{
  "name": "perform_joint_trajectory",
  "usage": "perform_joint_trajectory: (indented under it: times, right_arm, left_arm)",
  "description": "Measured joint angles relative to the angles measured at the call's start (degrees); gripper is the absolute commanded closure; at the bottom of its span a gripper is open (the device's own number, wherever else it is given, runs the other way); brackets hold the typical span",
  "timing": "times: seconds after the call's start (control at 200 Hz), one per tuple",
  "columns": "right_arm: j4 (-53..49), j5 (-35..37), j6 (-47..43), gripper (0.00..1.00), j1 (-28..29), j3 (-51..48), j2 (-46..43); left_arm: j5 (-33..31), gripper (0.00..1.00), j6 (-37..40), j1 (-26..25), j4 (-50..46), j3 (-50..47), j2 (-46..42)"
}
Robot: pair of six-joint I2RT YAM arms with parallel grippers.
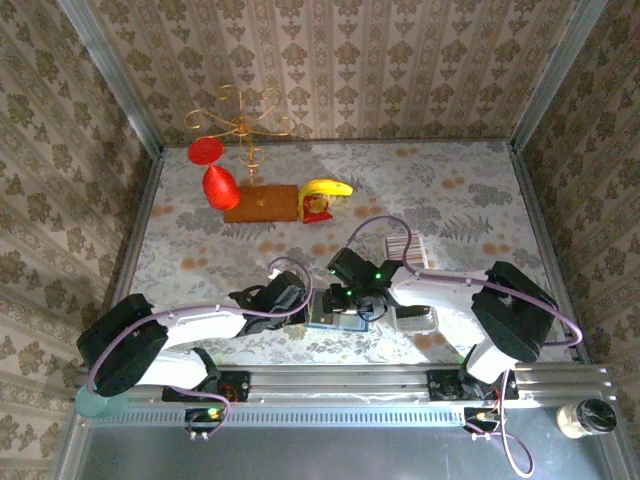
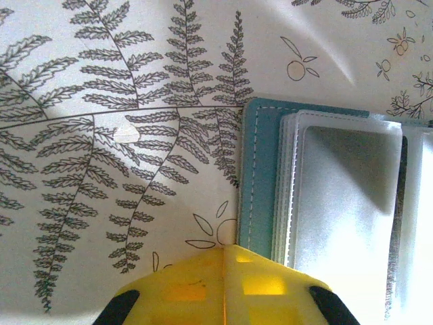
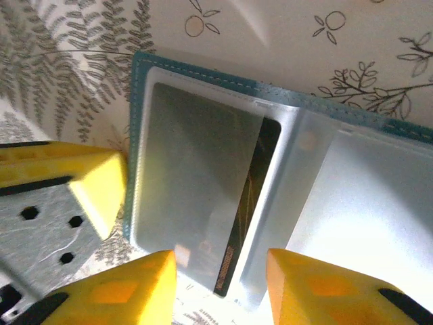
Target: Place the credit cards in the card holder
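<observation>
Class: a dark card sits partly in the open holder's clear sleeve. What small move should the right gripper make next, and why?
Probably push the dark card deeper into the card holder: its long side edge seems to jut past the sleeve, within the open right gripper, while the shut left gripper sits beside it.

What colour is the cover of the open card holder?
The small folding card holder is teal-blue with pale stitching; clearest in left wrist view.

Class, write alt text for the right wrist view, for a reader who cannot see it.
An open teal card holder lies on a fern-print tablecloth, a dark card showing between its clear sleeves. The right end effector holds its two yellow fingers apart at the bottom edge.
</observation>
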Motion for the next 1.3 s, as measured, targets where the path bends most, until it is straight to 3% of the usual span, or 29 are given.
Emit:
perform_joint_trajectory:
  times: [0.61, 0.94, 1.055, 1.3]
  right_arm:
    - [-7.6, 5.5, 2.2, 0.51, 2.5, -5.7, -6.5]
    - [-5.2, 5.6, 3.6, 0.5, 2.5, -6.1, -3.9]
    - [-4.3, 5.5, 3.9, 0.44, 2.6, -6.1, -3.5]
    - [0.0, 4.9, 5.3, 0.41, 2.8, -6.1, -2.4]
  left_arm:
    - [0.0, 0.92, -0.5, -0.3, 0.8, -0.2, 0.0]
    - [-0.1, 0.93, -0.8, -0.6, 1.3, -0.3, 0.1]
    - [-0.1, 0.94, -0.8, -0.6, 1.3, -0.3, 0.2]
    - [-0.1, 0.94, -0.8, -0.7, 1.3, -0.3, 0.2]
